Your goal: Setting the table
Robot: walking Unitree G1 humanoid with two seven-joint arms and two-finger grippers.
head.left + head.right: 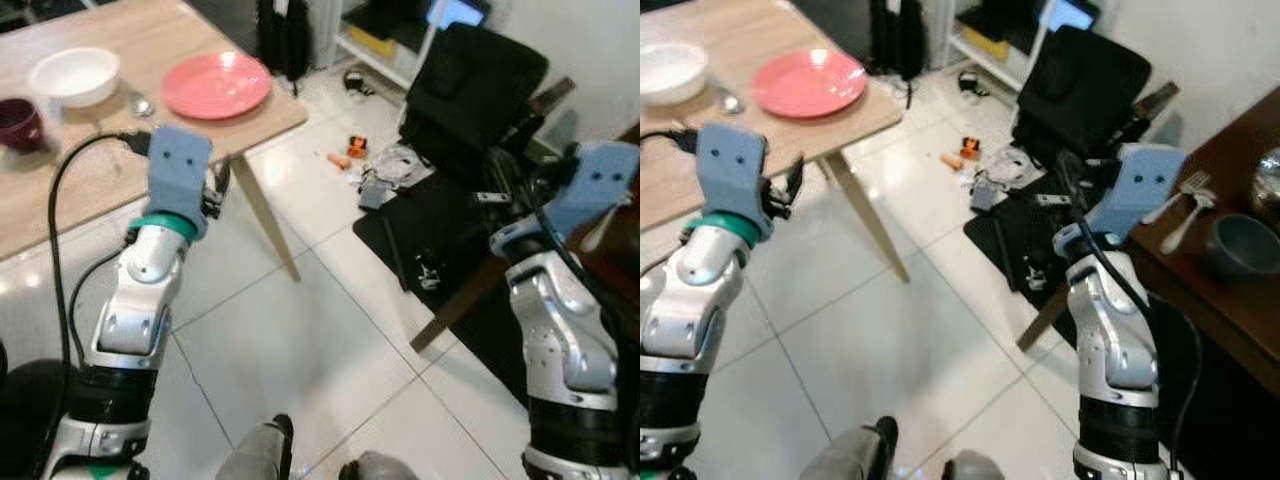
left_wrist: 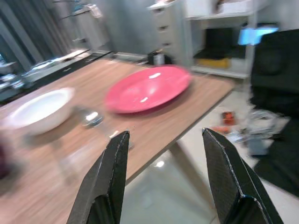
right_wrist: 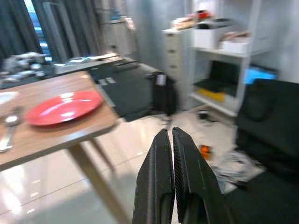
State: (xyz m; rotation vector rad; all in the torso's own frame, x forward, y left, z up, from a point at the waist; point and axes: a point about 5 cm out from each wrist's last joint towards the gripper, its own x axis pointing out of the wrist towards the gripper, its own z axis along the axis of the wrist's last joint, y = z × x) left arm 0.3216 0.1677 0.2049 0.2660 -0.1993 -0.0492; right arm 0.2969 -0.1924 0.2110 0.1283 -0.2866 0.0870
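On the light wooden table (image 1: 80,190) at my left lie a pink plate (image 1: 216,84), a white bowl (image 1: 74,75), a spoon (image 1: 140,103) and a dark red mug (image 1: 20,123). My left gripper (image 2: 165,135) is open and empty, held just off the table's near edge and facing the plate (image 2: 147,87). My right gripper (image 3: 170,131) is shut on nothing, raised beside a dark wooden table (image 1: 1230,310) at my right. That table carries a white fork (image 1: 1185,215), a blue-grey bowl (image 1: 1240,245) and a shiny metal vessel (image 1: 1268,175).
A black chair (image 1: 470,90) stands ahead between the two tables. Small clutter (image 1: 380,170) lies on the white tile floor in front of it. The light table's slanted leg (image 1: 265,215) reaches down near my left arm. A white shelf unit (image 3: 224,51) stands at the back.
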